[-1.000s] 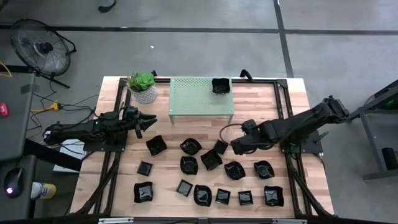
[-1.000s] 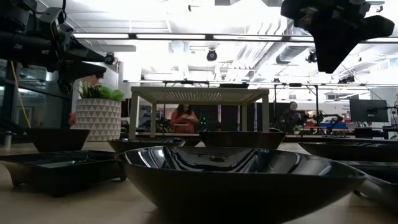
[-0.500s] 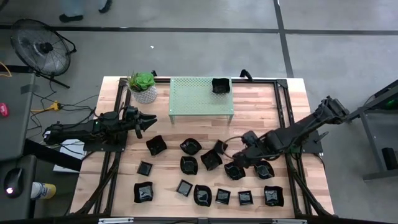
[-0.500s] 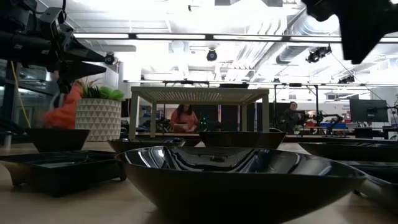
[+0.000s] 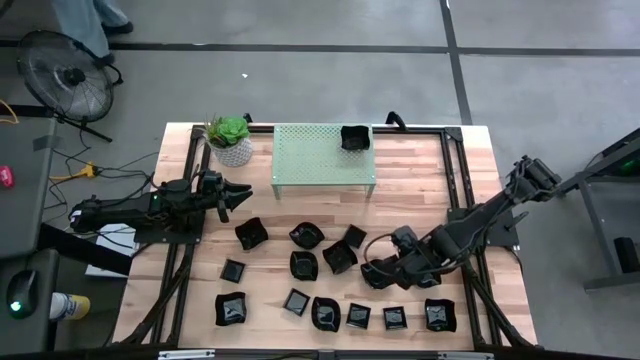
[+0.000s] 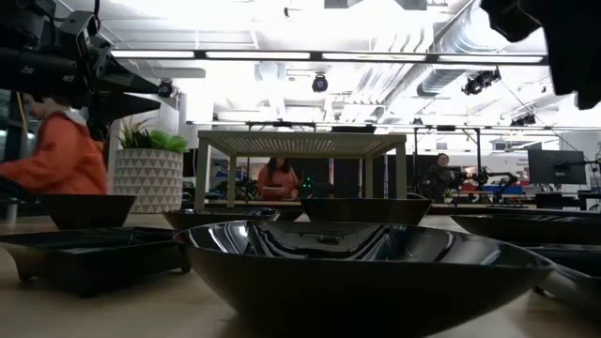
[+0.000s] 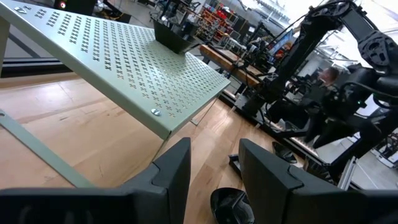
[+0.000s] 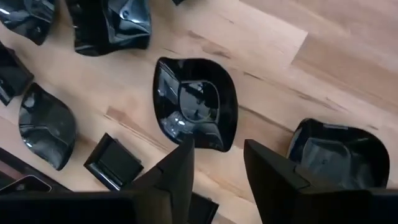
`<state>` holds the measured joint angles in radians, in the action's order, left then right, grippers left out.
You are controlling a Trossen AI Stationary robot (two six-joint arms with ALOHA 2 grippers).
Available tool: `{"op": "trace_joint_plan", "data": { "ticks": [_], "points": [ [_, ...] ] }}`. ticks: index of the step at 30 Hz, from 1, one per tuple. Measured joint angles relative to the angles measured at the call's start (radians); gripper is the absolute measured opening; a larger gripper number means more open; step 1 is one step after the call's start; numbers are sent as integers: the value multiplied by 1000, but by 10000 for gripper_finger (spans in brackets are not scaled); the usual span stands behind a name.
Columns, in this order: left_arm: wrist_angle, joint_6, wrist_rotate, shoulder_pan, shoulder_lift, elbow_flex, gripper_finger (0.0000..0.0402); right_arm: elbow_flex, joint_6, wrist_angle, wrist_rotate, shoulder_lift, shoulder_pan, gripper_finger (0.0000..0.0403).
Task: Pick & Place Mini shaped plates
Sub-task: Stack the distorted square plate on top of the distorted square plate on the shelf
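Two fingers of the right hand (image 8: 214, 168) stand spread just over a wavy-rimmed plate's (image 8: 196, 102) near edge, bare desk (image 8: 273, 93) beyond; left hand (image 7: 214, 168) spread, empty.

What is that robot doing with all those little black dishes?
It is moving mini shaped plates one at a time. The right gripper is down over the dishes on the wooden table, its fingers open above a rounded one and holding nothing. One dish already sits on the green perforated shelf. The left gripper waits open beside the potted plant.
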<state>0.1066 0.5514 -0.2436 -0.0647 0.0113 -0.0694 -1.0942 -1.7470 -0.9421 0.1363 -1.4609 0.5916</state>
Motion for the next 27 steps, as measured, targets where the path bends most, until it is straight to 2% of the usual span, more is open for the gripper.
{"op": "trace_joint_plan", "data": {
  "ticks": [5, 22, 27],
  "points": [
    [0, 0, 0, 0, 0, 0, 133, 6, -60, -10, -52, 0, 19, 138],
    [0, 0, 0, 0, 0, 0, 134, 5, -184, -76, -96, -4, 35, 138],
    [0, 0, 0, 0, 0, 0, 134, 66, -195, -39, -140, -40, 70, 138]
  ]
}}
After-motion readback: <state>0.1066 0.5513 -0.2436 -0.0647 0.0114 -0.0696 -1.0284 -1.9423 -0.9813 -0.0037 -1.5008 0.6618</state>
